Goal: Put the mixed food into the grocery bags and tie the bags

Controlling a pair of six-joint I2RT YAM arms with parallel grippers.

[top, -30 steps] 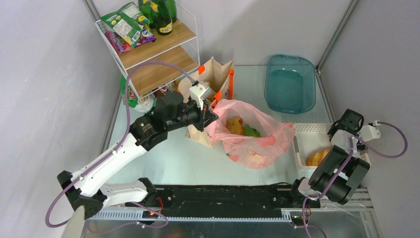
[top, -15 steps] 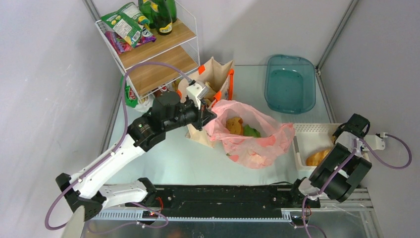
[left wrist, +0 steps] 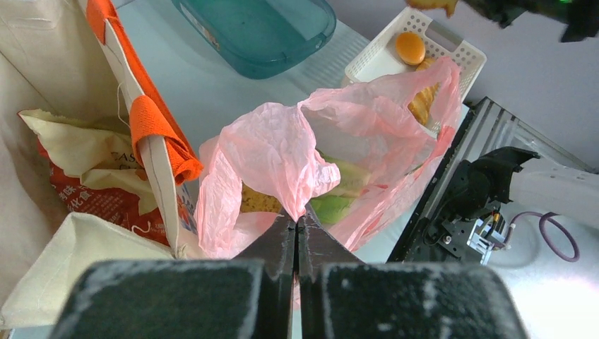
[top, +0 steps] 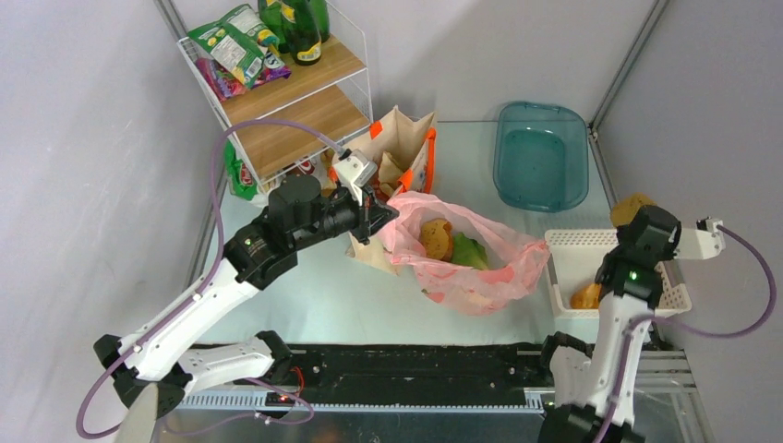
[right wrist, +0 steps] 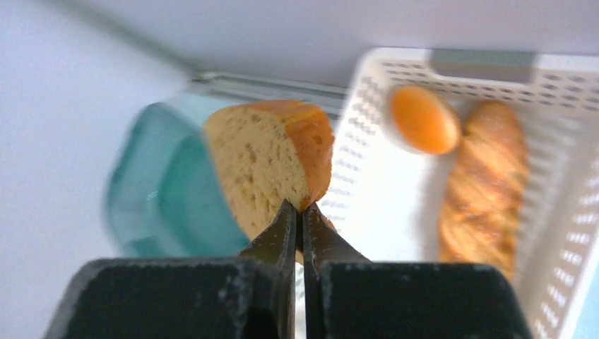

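A second ago the right arm crouched low over the white basket with its jaws apart. Now it stands upright, and the right gripper is pinched tight on the lower edge of a bread piece, held in the air above the basket's far right corner. The left arm has drawn slightly back and left, with the left gripper clamped together on the rim of the pink bag, stretching its mouth. The table is pale and glossy, enclosed by plain grey walls. A wire rack with wooden shelves stands at the far left, a teal tray lies at the far side, and the beige tote stands just behind the bag. The bag lies with its long axis running from the left gripper toward the basket, mouth upward, holding a roll and lettuce. The bread piece rises lengthwise from the fingertips; in the wrist view its cut crumb face is turned left and its crust right.
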